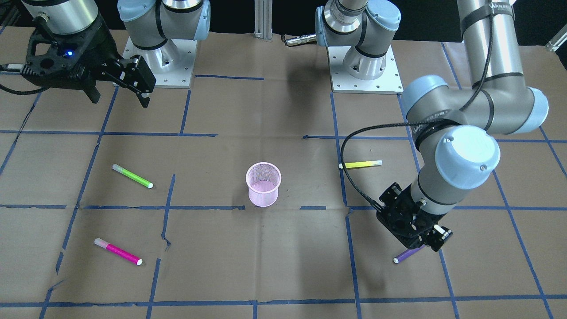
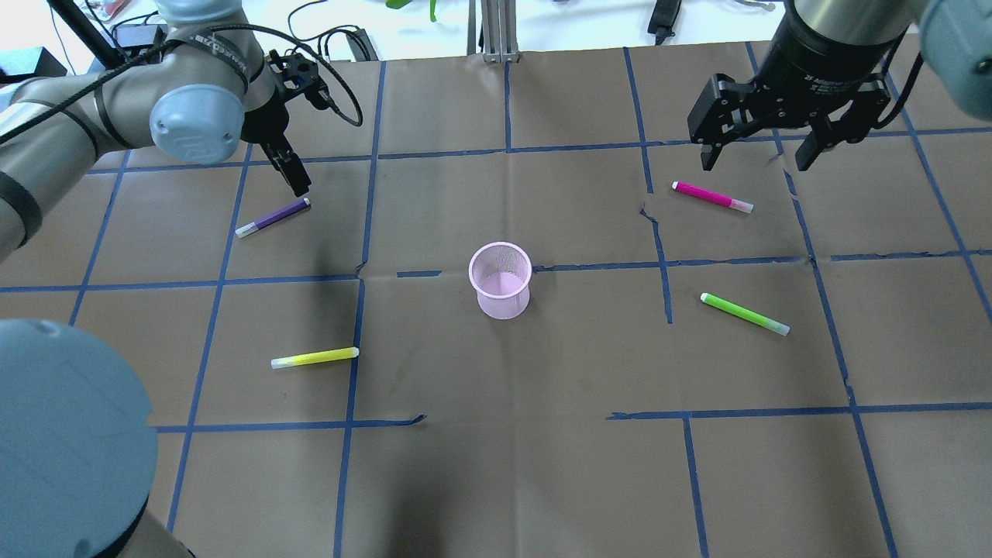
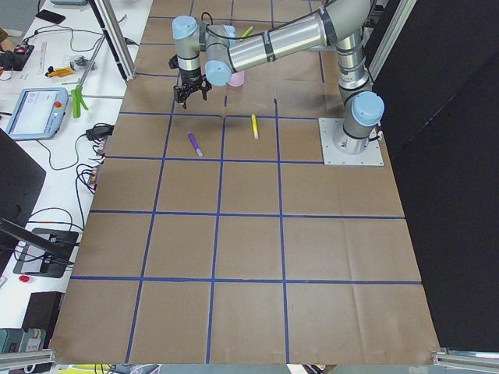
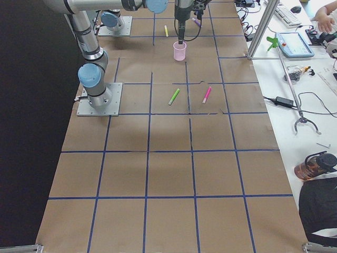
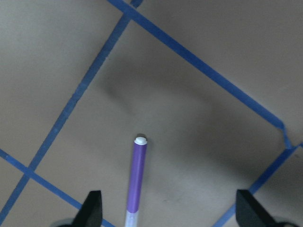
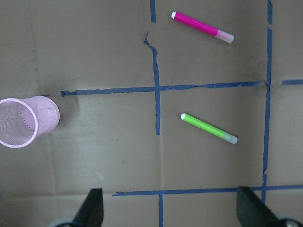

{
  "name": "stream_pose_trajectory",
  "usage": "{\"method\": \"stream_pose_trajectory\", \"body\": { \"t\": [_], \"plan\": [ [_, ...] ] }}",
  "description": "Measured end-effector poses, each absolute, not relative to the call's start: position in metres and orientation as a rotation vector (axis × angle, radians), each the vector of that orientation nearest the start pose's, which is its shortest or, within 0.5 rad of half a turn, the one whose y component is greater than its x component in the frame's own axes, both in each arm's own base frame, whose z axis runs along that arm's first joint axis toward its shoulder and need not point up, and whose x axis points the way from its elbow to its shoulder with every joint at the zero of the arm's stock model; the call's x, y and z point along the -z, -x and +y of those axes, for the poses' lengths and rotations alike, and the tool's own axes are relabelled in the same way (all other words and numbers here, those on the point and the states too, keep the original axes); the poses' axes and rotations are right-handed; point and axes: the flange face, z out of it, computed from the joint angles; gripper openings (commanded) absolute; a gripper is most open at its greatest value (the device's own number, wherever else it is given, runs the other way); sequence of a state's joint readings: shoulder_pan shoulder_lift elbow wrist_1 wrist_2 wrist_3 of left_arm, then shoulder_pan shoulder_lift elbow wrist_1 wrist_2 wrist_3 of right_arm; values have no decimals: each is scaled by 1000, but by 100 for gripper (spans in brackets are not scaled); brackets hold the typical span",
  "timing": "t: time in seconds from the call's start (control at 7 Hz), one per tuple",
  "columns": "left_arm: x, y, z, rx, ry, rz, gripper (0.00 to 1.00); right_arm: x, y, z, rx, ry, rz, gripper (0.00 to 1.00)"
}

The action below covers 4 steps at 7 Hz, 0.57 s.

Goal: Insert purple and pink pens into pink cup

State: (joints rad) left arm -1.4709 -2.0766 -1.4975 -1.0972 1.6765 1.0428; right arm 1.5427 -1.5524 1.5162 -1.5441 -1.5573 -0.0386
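On the left side of the overhead view, the left end effector is spread wide and holds nothing. It hangs over one end of the purple pen, which lies flat on the surface. In the left wrist view the pen is not centred between the fingers; it sits much closer to one finger than to the other. If the fingers close like this, I think the near finger may push the pen first, and it could roll or turn away. A grip so near the end could also let the pen swing down when it is lifted.

Nearer to the robot lies a yellow pen, which is not wanted.

The pink cup stands upright in the middle, empty. It is a light mesh, so a pen that hits the rim may tip it.

On the right, the pink pen lies flat, and a green pen lies nearby, so the wrong one could be taken. The right end effector is spread open, empty, just beyond the pink pen.
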Motion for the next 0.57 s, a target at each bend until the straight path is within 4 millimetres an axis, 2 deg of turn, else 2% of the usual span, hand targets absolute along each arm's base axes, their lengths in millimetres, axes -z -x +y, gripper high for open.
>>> {"method": "stream_pose_trajectory", "body": {
  "t": [0.29, 0.57],
  "plan": [
    [-215, 33, -696, -120, -1368, 2641, 99, -488, -116, -548, 35, 447, 3108, 100],
    [-184, 25, -702, -222, -1358, 2589, 98, -472, -93, -588, -18, 927, 3055, 100]
  ]
}}
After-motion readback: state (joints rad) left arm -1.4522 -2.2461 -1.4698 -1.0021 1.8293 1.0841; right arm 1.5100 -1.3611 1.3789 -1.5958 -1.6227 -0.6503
